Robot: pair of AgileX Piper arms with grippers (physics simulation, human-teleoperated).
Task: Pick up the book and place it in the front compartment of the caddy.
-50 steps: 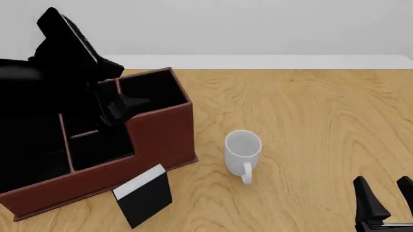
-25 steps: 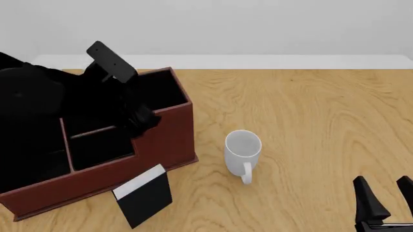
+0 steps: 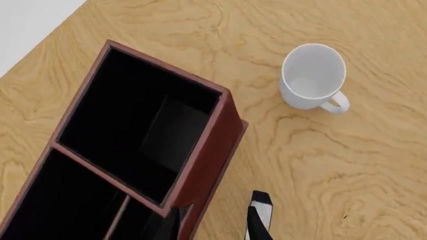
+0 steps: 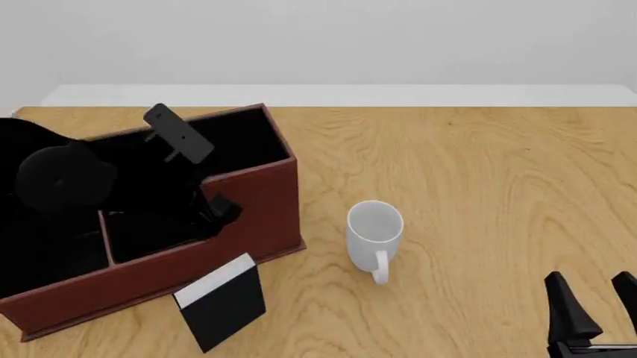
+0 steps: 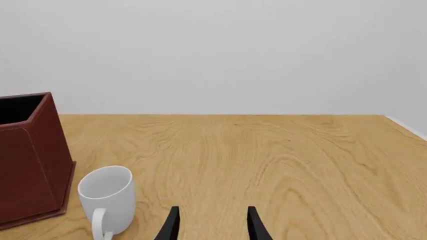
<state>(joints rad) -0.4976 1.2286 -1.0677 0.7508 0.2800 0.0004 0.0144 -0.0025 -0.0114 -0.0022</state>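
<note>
Just beside the stepped front wall of the reddish-brown leather-look caddy [image 4: 253, 205] stands the thin, upright, black-covered book [image 4: 223, 301] with its white page-edge strip, on the wood-grain table [image 4: 478, 186], both arms' jaws parted and empty.

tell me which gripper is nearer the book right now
Left. The left gripper hangs over the caddy, just behind the book; the right gripper sits far off to the book's right.

Both hands empty, fingers apart — left hand [image 3: 213, 225] raised, right hand [image 4: 595, 307] low.
</note>
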